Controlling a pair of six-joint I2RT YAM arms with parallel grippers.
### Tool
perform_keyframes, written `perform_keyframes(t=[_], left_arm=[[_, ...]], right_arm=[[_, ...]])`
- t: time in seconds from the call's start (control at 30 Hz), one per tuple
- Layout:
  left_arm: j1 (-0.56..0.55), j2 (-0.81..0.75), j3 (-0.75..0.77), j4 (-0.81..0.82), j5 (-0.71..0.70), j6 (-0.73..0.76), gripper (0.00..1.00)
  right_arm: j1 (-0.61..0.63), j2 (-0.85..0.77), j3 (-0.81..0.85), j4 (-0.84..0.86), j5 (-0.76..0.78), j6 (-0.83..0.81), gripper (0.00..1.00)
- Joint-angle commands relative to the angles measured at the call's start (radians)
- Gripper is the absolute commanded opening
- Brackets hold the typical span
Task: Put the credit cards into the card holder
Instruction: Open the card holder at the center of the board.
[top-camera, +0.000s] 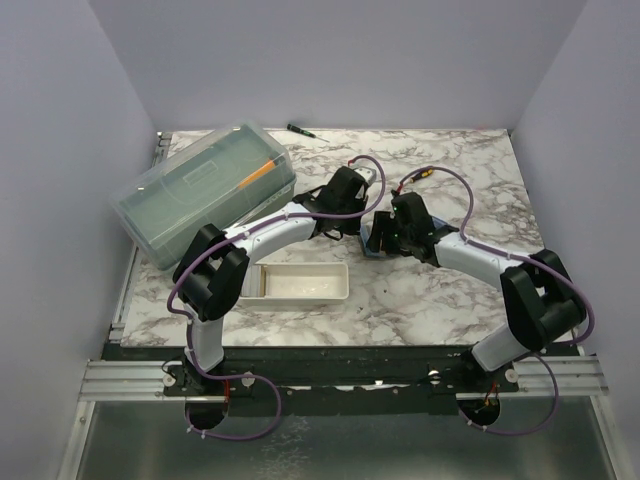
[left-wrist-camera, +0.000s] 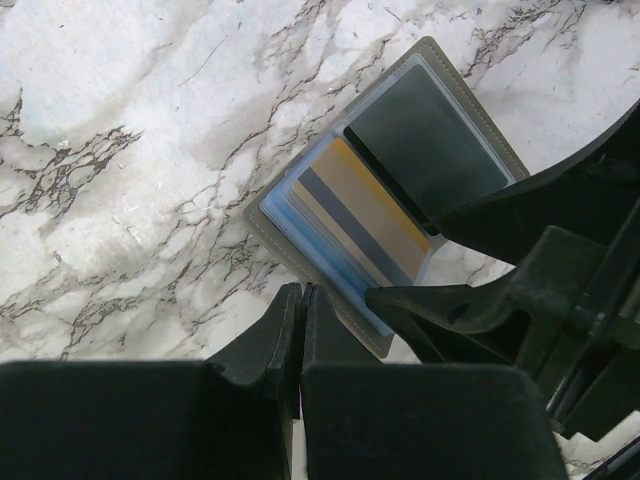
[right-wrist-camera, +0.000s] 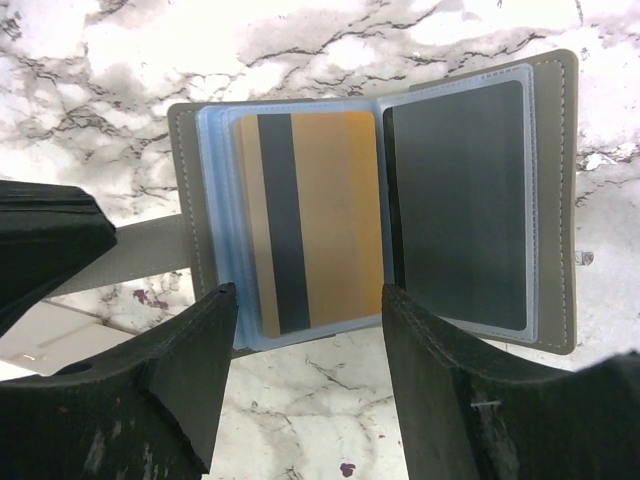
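Note:
The card holder (right-wrist-camera: 185, 190) is held open above the marble, its clear sleeves showing. A tan card with a dark stripe (right-wrist-camera: 330, 220) sits in the left sleeve and a dark grey card (right-wrist-camera: 460, 210) in the right one. My right gripper (right-wrist-camera: 308, 295) hangs open just over the holder's near edge, its fingers astride the tan card with nothing between them. My left gripper (left-wrist-camera: 302, 290) is shut on the edge of the holder's (left-wrist-camera: 262, 225) cover. From above, both grippers meet over the holder (top-camera: 376, 243), which is mostly hidden.
A white oblong tray (top-camera: 345, 280) lies near the left arm's elbow. A big translucent greenish lidded box (top-camera: 200, 195) stands at the back left. A small dark tool (top-camera: 300, 130) lies at the table's far edge. The right gripper's fingers (left-wrist-camera: 450, 305) crowd the left wrist view.

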Motion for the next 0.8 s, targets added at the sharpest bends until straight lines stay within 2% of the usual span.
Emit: perform_keyframes(t=[0.0,0.13,0.3,0.43,0.77], left_arm=[[-0.005,-0.042,-0.004,0.01,0.024,0.003,0.0],[-0.005,-0.044,-0.004,0.01,0.027,0.002,0.0],[-0.004,-0.042,-0.004,0.01,0.029,0.002,0.0],[-0.005,-0.042,-0.004,0.01,0.03,0.001,0.0],[-0.004,-0.041,-0.005,0.01,0.018,0.006,0.0]], right_arm=[[0.001,0.035,0.032,0.011,-0.013,-0.011,0.62],[0.001,0.04,0.031,0.011,-0.003,-0.021,0.63],[0.001,0.035,0.031,0.008,-0.009,-0.04,0.7],[0.001,0.042,0.027,0.009,-0.013,-0.042,0.7],[0.001,0.01,0.057,-0.085,0.197,-0.026,0.57]])
